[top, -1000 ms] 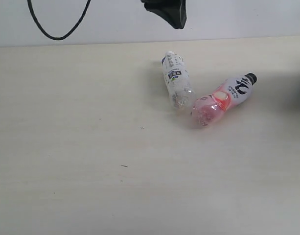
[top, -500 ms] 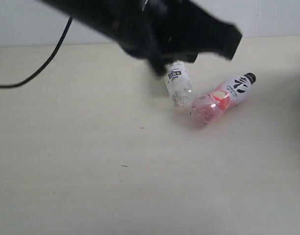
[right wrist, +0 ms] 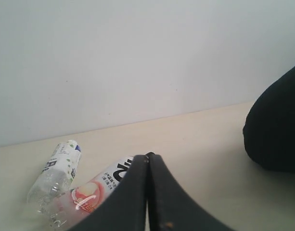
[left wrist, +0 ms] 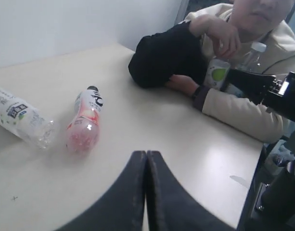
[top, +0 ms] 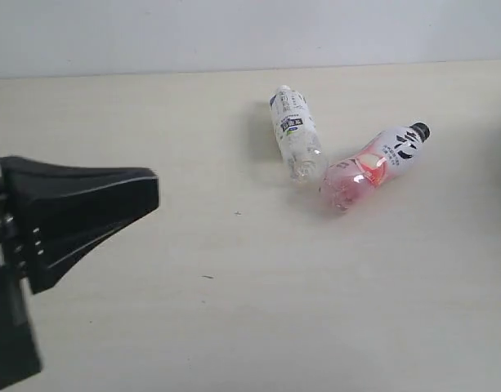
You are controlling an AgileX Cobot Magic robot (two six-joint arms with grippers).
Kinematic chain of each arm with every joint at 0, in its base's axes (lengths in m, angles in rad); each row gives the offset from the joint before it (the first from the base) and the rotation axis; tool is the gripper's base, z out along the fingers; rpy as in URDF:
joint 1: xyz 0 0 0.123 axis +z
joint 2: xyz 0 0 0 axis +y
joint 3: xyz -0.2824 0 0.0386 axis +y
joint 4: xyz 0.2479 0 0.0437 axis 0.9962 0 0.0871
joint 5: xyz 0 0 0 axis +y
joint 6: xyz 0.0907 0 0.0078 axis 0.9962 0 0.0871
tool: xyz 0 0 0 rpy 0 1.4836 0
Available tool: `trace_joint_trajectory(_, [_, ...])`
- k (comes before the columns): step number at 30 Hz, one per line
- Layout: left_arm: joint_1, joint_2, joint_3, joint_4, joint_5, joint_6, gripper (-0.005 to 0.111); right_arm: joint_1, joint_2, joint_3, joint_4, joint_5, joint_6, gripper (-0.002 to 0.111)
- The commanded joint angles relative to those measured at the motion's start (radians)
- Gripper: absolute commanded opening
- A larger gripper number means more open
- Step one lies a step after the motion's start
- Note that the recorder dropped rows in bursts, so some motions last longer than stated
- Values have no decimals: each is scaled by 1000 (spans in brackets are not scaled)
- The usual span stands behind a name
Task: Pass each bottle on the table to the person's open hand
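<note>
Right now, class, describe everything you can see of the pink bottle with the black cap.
The pink bottle is small, clear plastic. Its rounded lower body shows pink, with red-orange print at the waist and a white label with black lettering below a black cap. It lies on its side on the table, cap pointing away from the white-labelled bottle, whose base sits close beside its own; the left wrist view suggests a narrow gap. Nothing grips it.

left gripper [left wrist: 146, 156] closed, right gripper [right wrist: 148, 157] closed
</note>
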Motion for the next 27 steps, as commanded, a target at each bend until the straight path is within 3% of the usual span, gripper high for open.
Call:
trace_joint_trajectory(1, [0,-160,115,5,-68,31,3,1,-6,6,-1,-11,-2,0])
trace_joint_trajectory(10, [0,-658,247,5,-36,27,3,1,-6,6,-1,-11,-2,0])
trace_joint_trajectory(14, [0,-675,279,5,-48,51,3,1,-6,6,-1,-11,-2,0])
trace_joint_trajectory(17, [0,-675,329,5,-101,285,3,1,-6,6,-1,-11,-2,0])
trace_joint_trajectory(20, [0,-675,374,-1,-124,334,3,1,-6,6,-1,-11,-2,0])
trace_joint_trajectory(24, [25,-675,404,-88,-132,374,2,1,-6,6,-1,-11,-2,0])
trace_joint_trajectory(27, [87,-675,404,-290,-166,562,2,1,-6,6,-1,-11,-2,0])
